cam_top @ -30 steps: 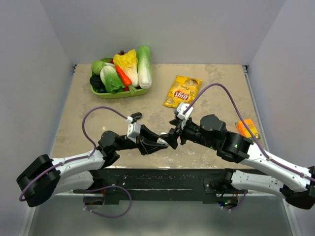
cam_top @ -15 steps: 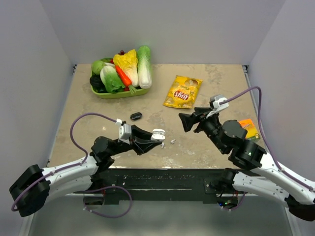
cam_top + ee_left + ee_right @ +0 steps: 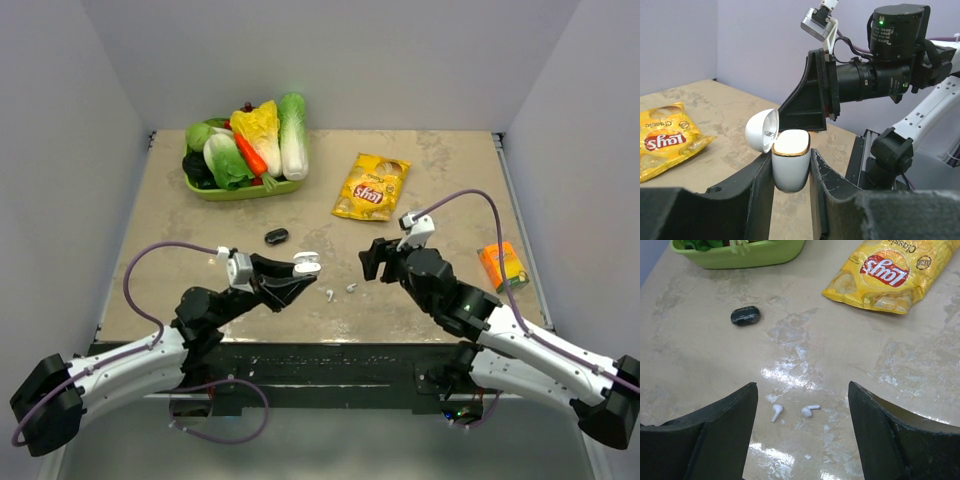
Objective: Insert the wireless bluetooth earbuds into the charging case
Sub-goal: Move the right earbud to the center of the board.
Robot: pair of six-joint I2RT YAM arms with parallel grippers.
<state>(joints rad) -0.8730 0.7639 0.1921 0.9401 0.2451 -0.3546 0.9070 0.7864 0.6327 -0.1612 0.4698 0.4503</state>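
My left gripper [image 3: 300, 270] is shut on the white charging case [image 3: 306, 264] and holds it above the table. In the left wrist view the case [image 3: 790, 162] stands upright between my fingers [image 3: 757, 190], its gold rim up and its lid [image 3: 761, 131] flipped open to the left. Two white stemmed earbuds [image 3: 329, 295] [image 3: 351, 288] lie on the table between the arms. My right gripper [image 3: 375, 258] is open and empty above them. In the right wrist view [image 3: 802, 386] the earbuds [image 3: 776, 411] [image 3: 810, 410] lie side by side between its fingers.
A small dark oval object [image 3: 276, 236] [image 3: 745, 316] lies behind the earbuds. A green tray of vegetables [image 3: 245, 190] stands at the back left. A yellow chip bag [image 3: 371, 186] [image 3: 892, 272] lies at the back middle. An orange packet [image 3: 503, 265] lies at the right.
The two grippers met a second ago and have since drawn apart. My left gripper pulled back left with the open case. My right gripper now hangs open over two earbuds on the table.
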